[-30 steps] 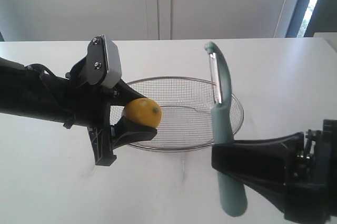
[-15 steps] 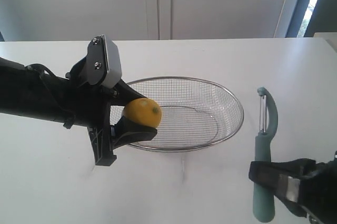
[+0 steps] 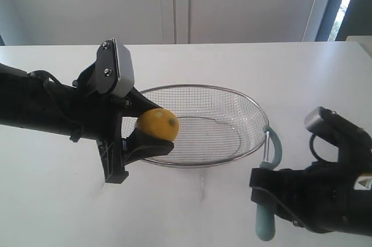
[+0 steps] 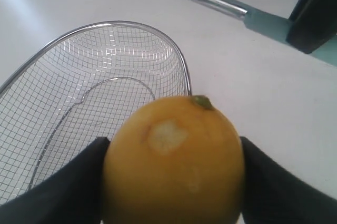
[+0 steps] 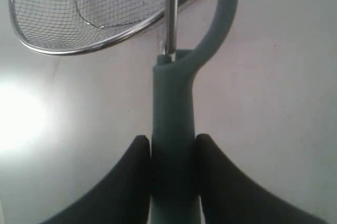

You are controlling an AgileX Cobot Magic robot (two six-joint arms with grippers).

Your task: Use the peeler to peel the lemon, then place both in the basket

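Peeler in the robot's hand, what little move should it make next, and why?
Probably the right gripper should nudge the peeler left toward the held lemon: its head is beside the rim, and the lemon still looks unpeeled.

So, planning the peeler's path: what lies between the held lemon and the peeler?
The basket: in the exterior view its wire bowl fills the stretch from the lemon to the peeler.
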